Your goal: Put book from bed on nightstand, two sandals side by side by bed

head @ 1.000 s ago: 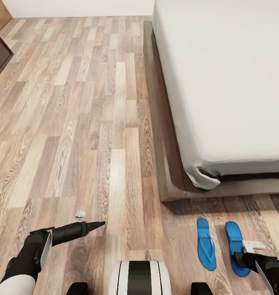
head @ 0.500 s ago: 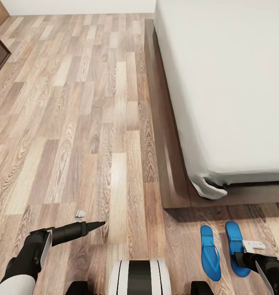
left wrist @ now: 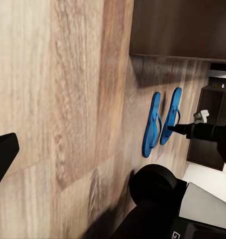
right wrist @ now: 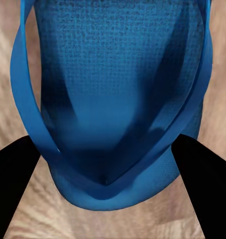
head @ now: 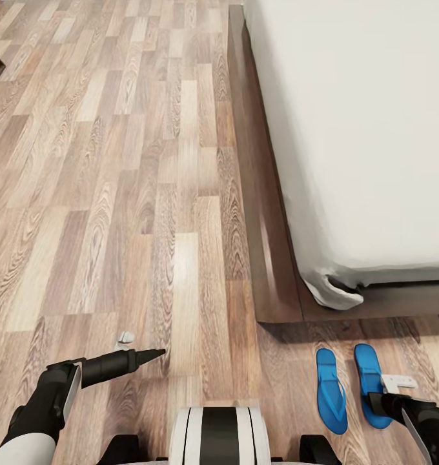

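Blue woven-textured sandals (head: 348, 389): one lies flat on wood-plank floor (head: 116, 194), the other is held in the right gripper.

No legible text, label, brand, number or sign is showing on any surface but the robot's body. A white letter "G" is showing on the robot's dark body (left wrist: 178, 235) in the left wrist view.

Head view: high, looking steeply down over floor (head: 116, 194) and bed (head: 374, 129) corner. Left wrist view: low, facing sideways across floor toward sandals (left wrist: 162, 122), shared with head view. Right wrist view: pressed close above one sandal (right wrist: 113, 99).
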Robot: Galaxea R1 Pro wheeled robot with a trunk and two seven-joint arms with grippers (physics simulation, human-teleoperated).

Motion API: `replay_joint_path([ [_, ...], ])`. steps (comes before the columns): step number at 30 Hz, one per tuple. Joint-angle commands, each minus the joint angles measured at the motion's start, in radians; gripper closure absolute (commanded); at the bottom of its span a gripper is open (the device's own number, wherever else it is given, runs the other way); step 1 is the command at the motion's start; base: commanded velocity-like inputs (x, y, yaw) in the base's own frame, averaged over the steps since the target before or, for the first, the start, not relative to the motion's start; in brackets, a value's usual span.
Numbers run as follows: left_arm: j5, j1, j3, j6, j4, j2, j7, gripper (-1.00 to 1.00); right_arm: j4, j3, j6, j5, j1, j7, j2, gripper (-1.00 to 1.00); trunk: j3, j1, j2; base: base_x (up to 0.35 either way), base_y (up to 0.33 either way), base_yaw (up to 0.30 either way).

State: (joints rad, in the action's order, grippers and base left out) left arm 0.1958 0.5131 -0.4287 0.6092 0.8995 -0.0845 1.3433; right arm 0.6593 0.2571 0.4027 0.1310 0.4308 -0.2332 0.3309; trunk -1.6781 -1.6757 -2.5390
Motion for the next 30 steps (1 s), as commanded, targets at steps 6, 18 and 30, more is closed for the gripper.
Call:
replay_joint_path([
  [6, 0.010, 0.001, -0.004, 0.010, 0.001, 0.000, 0.010, -1.00, 0.006, 0.007, -0.083, 0.006, 0.000, -0.011, 0.000, 1.00, -0.001, 0.000, 0.000, 0.000, 0.000, 0.000],
  [18, 0.010, 0.001, -0.004, 0.010, 0.001, 0.000, 0.008, -1.00, -0.001, 0.007, -0.137, 0.008, 0.000, -0.006, 0.000, 1.00, -0.020, -0.002, -0.001, 0.000, 0.000, 0.000],
  [30, 0.010, 0.001, -0.004, 0.010, 0.001, 0.000, 0.008, -1.00, -0.003, 0.007, -0.134, 0.010, 0.000, -0.006, -0.001, 1.00, -0.062, -0.007, -0.004, 0.000, 0.000, 0.000],
])
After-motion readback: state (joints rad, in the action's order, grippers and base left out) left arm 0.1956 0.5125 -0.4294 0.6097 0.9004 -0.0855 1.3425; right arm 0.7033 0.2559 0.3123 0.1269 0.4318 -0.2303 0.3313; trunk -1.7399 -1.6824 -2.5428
